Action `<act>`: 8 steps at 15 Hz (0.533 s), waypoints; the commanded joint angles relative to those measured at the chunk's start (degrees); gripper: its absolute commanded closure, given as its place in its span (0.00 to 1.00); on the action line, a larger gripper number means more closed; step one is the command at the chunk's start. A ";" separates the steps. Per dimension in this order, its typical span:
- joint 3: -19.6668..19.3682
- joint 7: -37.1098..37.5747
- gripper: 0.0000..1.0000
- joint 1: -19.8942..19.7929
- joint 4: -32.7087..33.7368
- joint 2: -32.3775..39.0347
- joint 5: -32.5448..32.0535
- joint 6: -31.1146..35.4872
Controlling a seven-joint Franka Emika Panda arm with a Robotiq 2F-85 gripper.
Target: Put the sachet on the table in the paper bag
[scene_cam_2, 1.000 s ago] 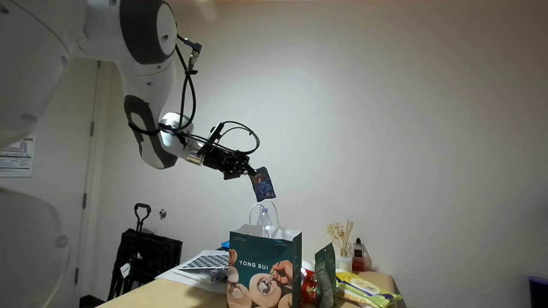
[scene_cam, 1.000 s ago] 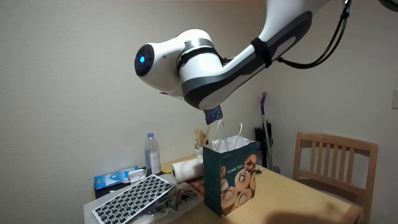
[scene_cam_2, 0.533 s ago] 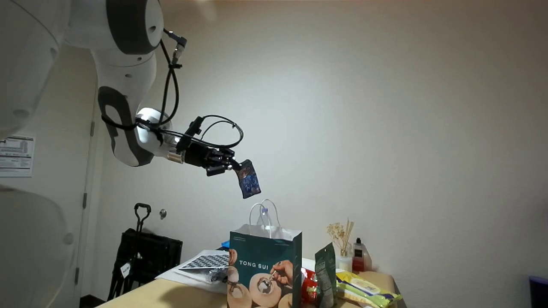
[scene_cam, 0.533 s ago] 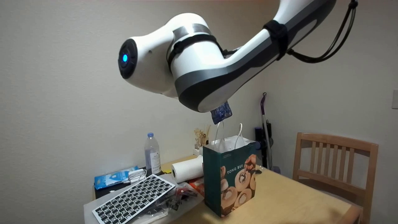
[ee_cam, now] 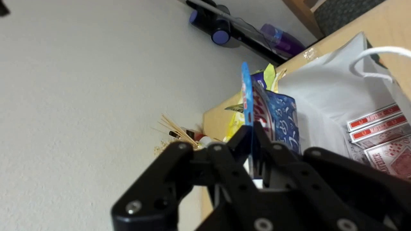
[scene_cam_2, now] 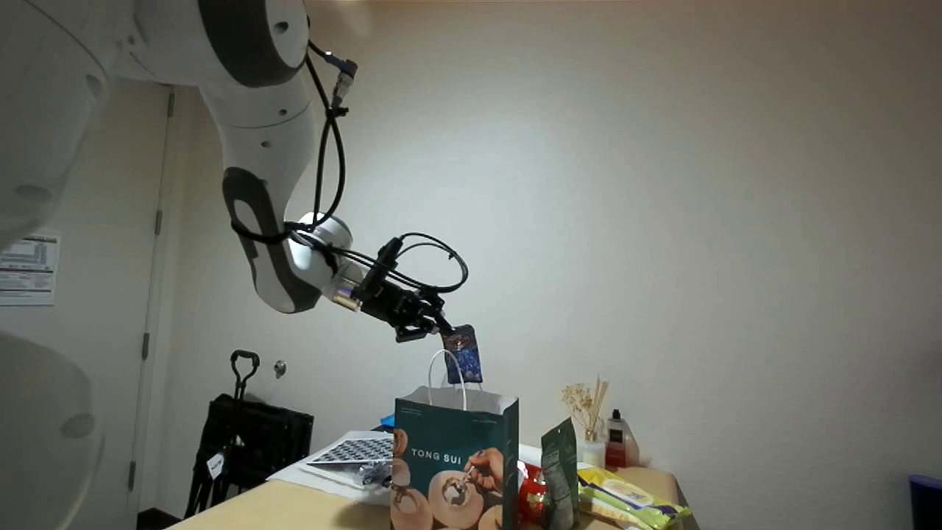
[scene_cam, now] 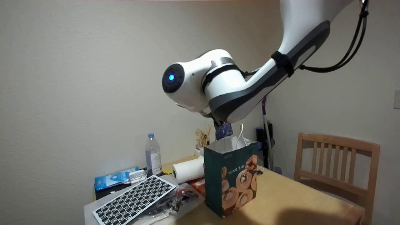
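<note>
Gripper [ee_cam: 252, 138]: black, jointed, studded with round metal screw heads; fingers pressed together, with only the thin upper part of the sachet [scene_cam_2: 465, 357] held between them.

Sachet: dark-blue, flat, rectangular, smooth, printed with pale script; hangs slightly tilted over the mouth of the paper bag [scene_cam_2: 452, 434], its lower edge just above the rim in both exterior views. Contact with the rim cannot be told.

Bag: teal-green paper, upright, straight-sided, square-cornered, lettered TONG SUI over a beige-and-white picture; smooth white lining; mouth spread wide, leaving room between the walls. A white loop handle [ee_cam: 385, 49] curves from the rim. At the bottom, in the wrist view: red-and-white boxes [ee_cam: 382, 131], small, sharp-edged, set to the right.

Table [scene_cam: 290, 193]: light tan wood, smooth; in an exterior view a broad stretch runs from the bag to the right edge.

Chair [scene_cam: 339, 142]: slatted wood, beyond that edge, well apart from the bag.

Left of the bag, in an exterior view: paper roll [scene_cam: 188, 169], white cylinder, just beside it; checkered board [scene_cam: 134, 200], stiff, rectangular, black and white, near left; clear plastic film [scene_cam: 191, 197], crumpled, between board and bag; clear bottle [scene_cam: 153, 154], blue-capped, upright, far left; light-blue package [scene_cam: 114, 180], flat, near the bottle.

Right of the bag, in an exterior view: green pouch [scene_cam_2: 561, 471], standing, slightly tilted; yellow pack [scene_cam_2: 629, 498], glossy, flat, by the table's right edge.
</note>
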 commanded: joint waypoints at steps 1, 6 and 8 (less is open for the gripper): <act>-1.54 1.56 0.99 -3.06 -2.02 -0.78 -0.23 8.44; -2.53 -0.10 0.57 -3.57 -2.08 -0.56 0.67 10.41; -2.49 -0.02 0.44 -3.40 -2.16 -0.72 0.57 10.17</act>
